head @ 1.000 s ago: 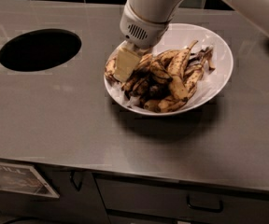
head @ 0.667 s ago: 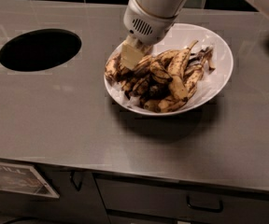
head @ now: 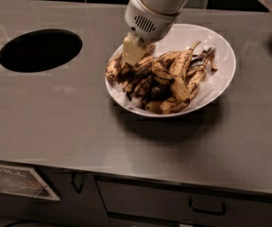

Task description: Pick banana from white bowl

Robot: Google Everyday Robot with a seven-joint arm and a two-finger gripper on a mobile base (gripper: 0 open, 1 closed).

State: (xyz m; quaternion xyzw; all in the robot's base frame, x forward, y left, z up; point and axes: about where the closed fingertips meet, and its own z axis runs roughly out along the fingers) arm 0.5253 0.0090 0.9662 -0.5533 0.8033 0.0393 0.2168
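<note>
The white bowl [head: 221, 56] sits on the steel counter right of centre, wide and shallow. It holds a pile of several overripe bananas, brown-black with yellow patches. A thick, dark, curved banana [head: 143, 66] lies at the pile's left side. I cannot tell for sure that it is the longest one. My gripper [head: 133, 51] hangs from the white arm that comes down from the top. It is over the bowl's left part, with its cream tip at that banana. The contact point is hidden by the tip.
A round dark hole [head: 40, 49] is cut in the counter [head: 55, 122] at the left. A dark tiled wall runs along the back. Below the front edge are drawers with handles [head: 205, 207] and a label plate [head: 15, 181].
The gripper and wrist have moved a little up and to the right over the bowl's left side. The bananas look unmoved.
</note>
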